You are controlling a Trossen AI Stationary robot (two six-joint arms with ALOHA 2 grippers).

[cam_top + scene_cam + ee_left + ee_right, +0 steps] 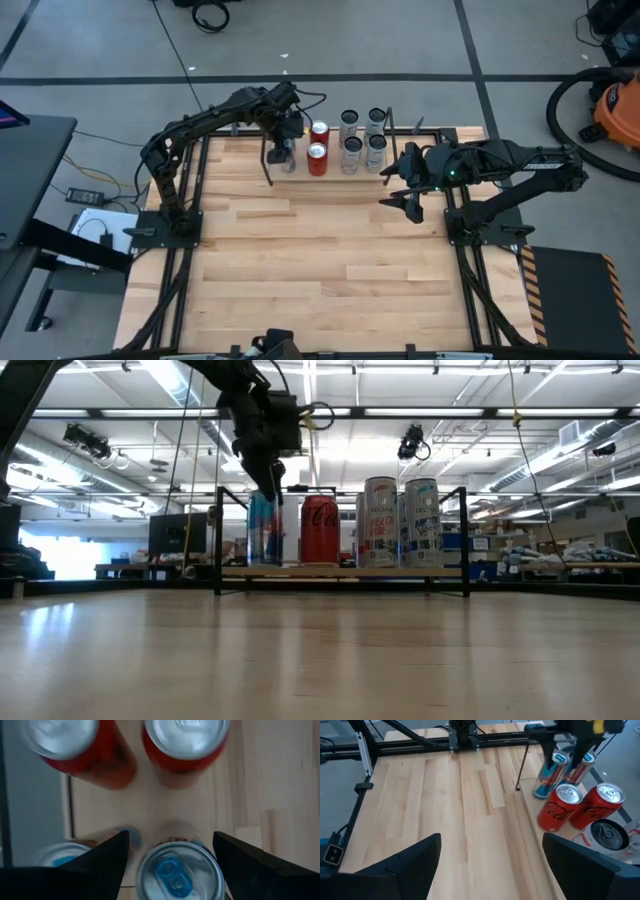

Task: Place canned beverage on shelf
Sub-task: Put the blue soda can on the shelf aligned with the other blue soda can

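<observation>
L gripper (pixel 170 865) is seen above slim blue can (pixel 179 872) on shelf (pixel 335 172), fingers (pixel 107 852) partly spread either side, contact unclear. R gripper (pixel 490 865) is held wide open over worktop (pixel 320 260), nothing gripped.

Your right claw (pixel 490 865): fingers spread wide over bare worktop (pixel 445 810). Two red cans (pixel 580 807) upright beside slim blue cans (pixel 547 777). Left claw (pixel 565 755) directly above blue cans.

Pale jointed-wood tabletop (pixel 445 810) with a soft sheen, light-wood shelf (pixel 340 571) with thin black metal rods, glossy metal cans (pixel 560 807) with bright silvery lids, matt black gripper fingers (pixel 250 860)
</observation>
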